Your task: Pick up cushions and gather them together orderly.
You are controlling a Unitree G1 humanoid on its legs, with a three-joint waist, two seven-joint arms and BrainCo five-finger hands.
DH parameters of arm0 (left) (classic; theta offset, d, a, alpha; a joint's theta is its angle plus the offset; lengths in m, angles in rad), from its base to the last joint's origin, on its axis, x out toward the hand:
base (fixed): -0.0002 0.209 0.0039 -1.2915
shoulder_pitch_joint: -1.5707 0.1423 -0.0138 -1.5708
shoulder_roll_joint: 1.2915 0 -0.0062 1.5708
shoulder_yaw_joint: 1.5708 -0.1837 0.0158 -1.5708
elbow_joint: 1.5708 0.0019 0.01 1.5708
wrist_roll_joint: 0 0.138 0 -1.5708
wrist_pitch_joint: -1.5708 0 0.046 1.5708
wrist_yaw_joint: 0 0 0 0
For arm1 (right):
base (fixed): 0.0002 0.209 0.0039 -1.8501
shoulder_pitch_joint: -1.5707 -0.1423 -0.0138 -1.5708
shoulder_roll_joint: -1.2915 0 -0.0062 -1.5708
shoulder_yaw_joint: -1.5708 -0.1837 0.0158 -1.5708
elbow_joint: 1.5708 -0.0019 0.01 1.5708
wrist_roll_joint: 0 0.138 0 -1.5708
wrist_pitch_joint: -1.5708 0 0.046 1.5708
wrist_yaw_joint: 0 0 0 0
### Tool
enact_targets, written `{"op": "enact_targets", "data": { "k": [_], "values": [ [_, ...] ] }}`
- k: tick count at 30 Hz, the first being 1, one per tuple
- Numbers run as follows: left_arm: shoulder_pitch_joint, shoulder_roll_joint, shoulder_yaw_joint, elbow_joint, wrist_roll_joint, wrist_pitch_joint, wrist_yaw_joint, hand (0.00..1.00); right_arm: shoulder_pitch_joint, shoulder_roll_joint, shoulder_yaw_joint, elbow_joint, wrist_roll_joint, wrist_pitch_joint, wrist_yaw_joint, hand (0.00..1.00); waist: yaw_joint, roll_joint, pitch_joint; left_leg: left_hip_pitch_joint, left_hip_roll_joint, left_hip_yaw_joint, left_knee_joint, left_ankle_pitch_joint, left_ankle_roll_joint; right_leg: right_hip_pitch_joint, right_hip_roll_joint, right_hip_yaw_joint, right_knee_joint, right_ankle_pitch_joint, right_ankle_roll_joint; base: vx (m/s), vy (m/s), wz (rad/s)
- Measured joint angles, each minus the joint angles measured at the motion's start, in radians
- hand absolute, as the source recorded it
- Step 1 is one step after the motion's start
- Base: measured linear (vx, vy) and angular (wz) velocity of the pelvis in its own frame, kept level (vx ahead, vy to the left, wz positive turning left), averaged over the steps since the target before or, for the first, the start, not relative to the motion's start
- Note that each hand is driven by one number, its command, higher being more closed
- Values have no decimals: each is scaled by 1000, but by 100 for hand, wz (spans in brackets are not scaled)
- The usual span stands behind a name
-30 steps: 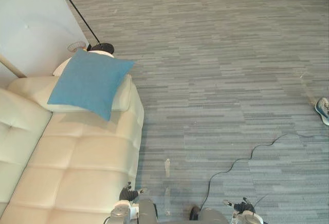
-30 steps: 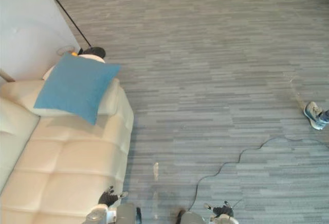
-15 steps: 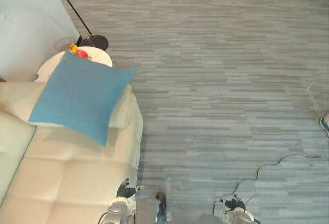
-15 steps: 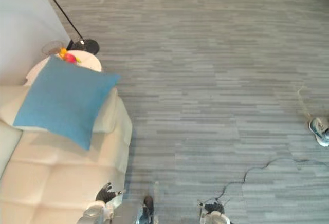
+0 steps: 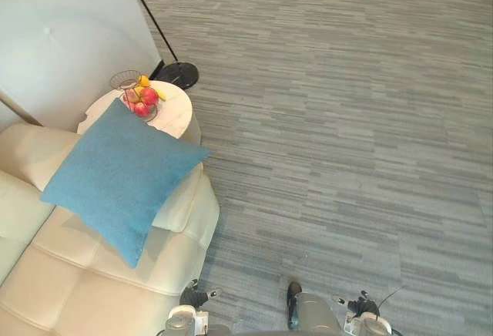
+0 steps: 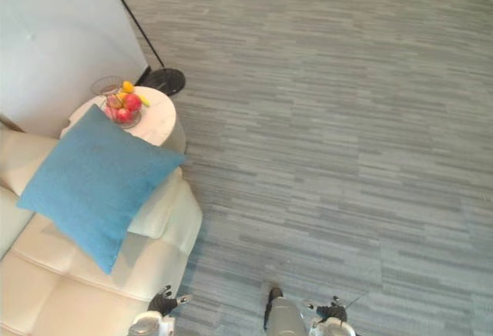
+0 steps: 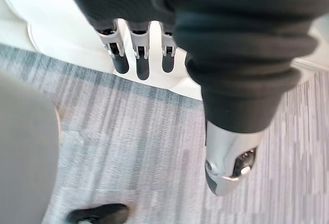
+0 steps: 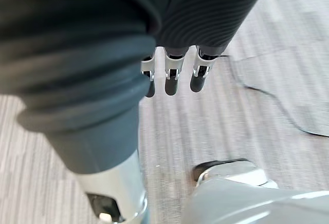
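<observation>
1. We count one grey striped carpet floor (image 5: 347, 120). It runs past the frame on every side but the left.
2. One cream tufted sofa (image 5: 100, 290) sits at the robot's left. It is cut off by the left and bottom edges of the head views, so we cannot see its full length.
3. One pale wall panel (image 5: 69, 35) stands behind the sofa, and its top is out of frame.
4. One blue cushion (image 5: 119, 178), the only cushion we see, lies propped on the sofa's armrest. One corner points towards the floor side. It hides much of the armrest and overlaps the near rim of the table.
5. One round white side table (image 5: 179, 114) stands just beside the sofa's arm, partly hidden behind the cushion.
6. One black lamp base (image 5: 179, 74) rests on the carpet near the table. Its thin pole slants up out of the frame.
7. One wire bowl (image 5: 122, 81) stands on the table holding fruit (image 5: 148, 95). There seem to be two or three red pieces and some yellow ones, though the pile is too small for a sure count.
8. There are two hands. The left hand (image 7: 142, 54) hangs by the sofa's front edge, and the right hand (image 8: 174, 77) hangs over the carpet. Both have straight, relaxed fingers and hold nothing, well apart from the cushion.
</observation>
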Motion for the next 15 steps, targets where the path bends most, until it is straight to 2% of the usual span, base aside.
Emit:
{"op": "enact_targets", "data": {
  "k": [1, 2, 3, 4, 6, 7, 8, 9, 11, 13, 15],
  "values": [
    [-4, 2, 3, 2, 2, 1, 0, 0, 3, 5, 1, 1, 6, 1, 1, 0, 4, -5, 6, -47, 27, 30, 102, 21, 2, 34, 2, -23, -14, -11, -8, 210, -218, 63],
    [-4, 2, 1, 1, 3, 0, 0, 0, 5, 2, 1, 3, 7, 1, 2, 0, 11, 2, 8, -80, 61, 101, 178, 8, 25, 88, 5, -51, -44, -16, -15, 203, -160, 51],
    [-4, 1, -3, 0, 3, 0, 0, 0, 5, 0, 1, 4, 8, 0, 1, 0, 11, 4, 7, -105, 73, 175, 185, -13, 57, 133, 1, -71, -77, -17, -16, 209, -127, 44],
    [-3, 2, -14, 0, 3, 0, 0, 0, 2, 0, 1, 4, 9, 0, 1, 0, 12, 4, 7, -125, 71, 223, 160, -25, 73, 158, -6, -85, -102, -18, -15, 198, -80, 55],
    [-4, 7, -32, -15, 3, -1, 0, 0, 0, 0, 2, 2, 9, -1, -3, 0, 12, 2, 8, -162, 37, 307, 10, -26, 75, 196, -27, -128, -142, -17, -4, 183, -23, 76],
    [-5, 6, -54, -18, 3, -1, 1, 0, 3, -2, 2, 3, 9, -1, -5, 0, 11, 11, 3, -172, 11, 406, -193, 65, 79, 217, -38, -183, -162, -28, 18, 201, 29, 95],
    [-4, 4, -61, -16, 3, 0, 1, 0, 8, -3, 1, 4, 9, 0, -7, 0, 10, 20, -3, -180, 9, 445, -253, 117, 82, 226, -34, -206, -167, -33, 26, 227, 51, 99],
    [-5, 5, -65, -16, 3, 0, 0, 0, 10, -4, -1, 9, 11, 1, -10, 0, 11, 14, -2, -177, 6, 481, -279, 132, 132, 235, -37, -220, -168, -39, 36, 207, 60, 77],
    [-5, 24, -65, -16, 1, 0, 1, 0, 7, 23, -1, 12, 26, 1, -13, 0, 19, -20, -24, -175, -41, 490, -346, 153, 137, 255, -55, -256, -226, -22, 63, 243, 61, 59],
    [-13, 32, -67, -14, 1, 1, -1, 0, -14, 31, -1, 13, 26, 0, -13, 0, 27, -34, -20, -172, -60, 479, -353, 150, 145, 285, -57, -261, -276, 0, 78, 290, 83, 30],
    [-12, 35, -66, -5, 0, 0, -2, 0, -18, 30, 0, 15, 26, 0, -12, 0, 28, -38, -22, -133, -82, 476, -353, 126, 177, 322, -75, -258, -245, 1, 81, 269, 105, 35]
  ]
}}
